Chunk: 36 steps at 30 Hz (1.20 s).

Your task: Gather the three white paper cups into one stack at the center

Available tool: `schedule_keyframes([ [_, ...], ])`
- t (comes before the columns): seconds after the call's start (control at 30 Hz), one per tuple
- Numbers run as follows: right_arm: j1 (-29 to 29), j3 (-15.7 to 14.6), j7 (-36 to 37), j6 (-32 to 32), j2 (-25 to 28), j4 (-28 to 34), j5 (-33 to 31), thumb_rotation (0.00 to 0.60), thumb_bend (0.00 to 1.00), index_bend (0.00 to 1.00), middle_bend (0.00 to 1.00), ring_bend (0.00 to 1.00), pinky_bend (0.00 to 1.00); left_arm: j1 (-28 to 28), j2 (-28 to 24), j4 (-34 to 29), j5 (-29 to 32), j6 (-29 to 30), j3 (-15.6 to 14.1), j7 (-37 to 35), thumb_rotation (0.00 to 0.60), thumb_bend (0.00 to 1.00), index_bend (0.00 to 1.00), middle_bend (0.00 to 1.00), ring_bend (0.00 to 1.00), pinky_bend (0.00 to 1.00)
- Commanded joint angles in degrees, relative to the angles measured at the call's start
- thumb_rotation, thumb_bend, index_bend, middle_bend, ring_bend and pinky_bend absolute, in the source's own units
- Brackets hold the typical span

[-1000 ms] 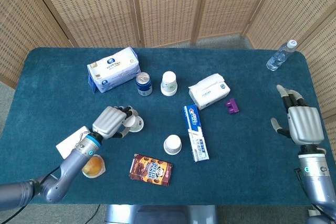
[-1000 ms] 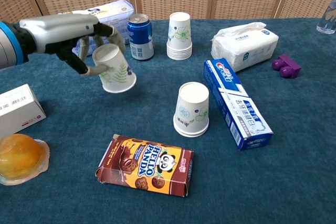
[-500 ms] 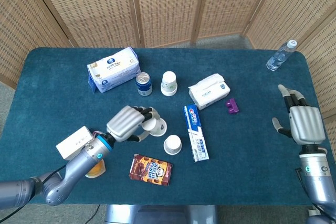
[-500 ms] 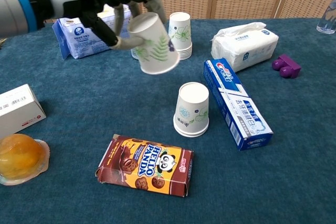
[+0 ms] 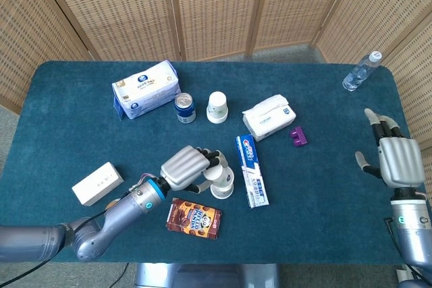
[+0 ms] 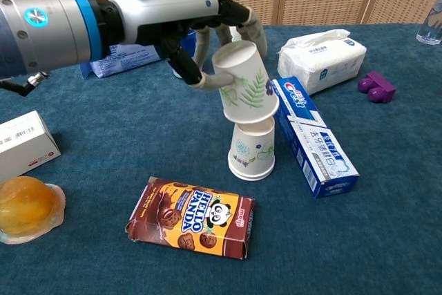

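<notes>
My left hand grips a white paper cup with a green leaf print, mouth down and slightly tilted. It hangs directly over a second upturned cup standing mid-table, the rim just touching or nearly touching that cup's top. In the head view the held cup overlaps the standing one. A third white cup stands upside down further back beside a blue can. My right hand hovers at the table's right edge, fingers spread and holding nothing.
A toothpaste box lies right beside the standing cup, with a tissue pack and purple block behind it. A Hello Panda box lies in front. A wipes pack, small white box, jelly cup and water bottle lie around.
My left hand has carried the cup rightward from the table's left side to directly over the middle cup and raised it. The right hand has barely shifted.
</notes>
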<state>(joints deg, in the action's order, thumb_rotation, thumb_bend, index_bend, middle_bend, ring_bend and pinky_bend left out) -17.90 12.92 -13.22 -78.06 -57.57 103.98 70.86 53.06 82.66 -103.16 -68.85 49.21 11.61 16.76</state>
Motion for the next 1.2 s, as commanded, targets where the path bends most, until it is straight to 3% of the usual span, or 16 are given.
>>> schedule_keyframes([
  [0.03, 0.1, 0.0, 0.1, -0.1, 0.1, 0.0, 0.0, 0.6, 0.37, 0.0, 0.19, 0.16, 0.53, 0.5, 0.6, 0.3, 0.4, -0.2, -0.1, 0.0, 0.6, 0.47, 0.31, 0.29, 0.39, 0.52],
  [0.73, 0.5, -0.2, 1.0, 0.0, -0.1, -0.7, 0.3, 0.6, 0.37, 0.0, 0.19, 0.16, 0.53, 2.4, 0.9, 0.6, 3.8, -1.9, -2.1, 1.9, 0.6, 0.47, 0.28, 0.26, 0.36, 0.49],
  [0.83, 0.6, -0.2, 1.0, -0.1, 0.0, -0.7, 0.3, 0.6, 0.37, 0.0, 0.19, 0.16, 0.53, 3.5, 0.7, 1.0, 6.2, -3.3, -3.1, 4.5, 0.6, 0.47, 0.14, 0.15, 0.21, 0.39],
  [0.9, 0.7, -0.2, 1.0, -0.1, 0.1, -0.7, 0.3, 0.6, 0.37, 0.0, 0.19, 0.16, 0.53, 4.1, 0.6, 0.9, 7.5, -3.2, -3.6, 6.9, 0.6, 0.46, 0.02, 0.02, 0.04, 0.21],
  [0.93, 0.7, -0.2, 1.1, -0.2, 0.1, -0.7, 0.3, 0.6, 0.37, 0.0, 0.19, 0.16, 0.53, 4.2, 0.6, 0.7, 8.0, -2.5, -3.9, 8.3, 0.6, 0.46, 0.0, 0.0, 0.0, 0.13],
  [1.03, 0.7, -0.1, 1.1, -0.2, 0.3, -0.6, 0.4, 0.6, 0.37, 0.0, 0.19, 0.16, 0.53, 4.0, 0.3, -0.4, 9.2, -0.8, -4.2, 10.0, 0.6, 0.47, 0.0, 0.0, 0.0, 0.01],
  [1.2, 0.6, 0.1, 1.2, -0.4, 0.5, -0.5, 1.0, 0.6, 0.37, 0.0, 0.19, 0.16, 0.53, 2.5, -1.8, -2.6, 9.2, 2.1, -5.3, 11.0, 0.6, 0.47, 0.0, 0.0, 0.0, 0.0],
])
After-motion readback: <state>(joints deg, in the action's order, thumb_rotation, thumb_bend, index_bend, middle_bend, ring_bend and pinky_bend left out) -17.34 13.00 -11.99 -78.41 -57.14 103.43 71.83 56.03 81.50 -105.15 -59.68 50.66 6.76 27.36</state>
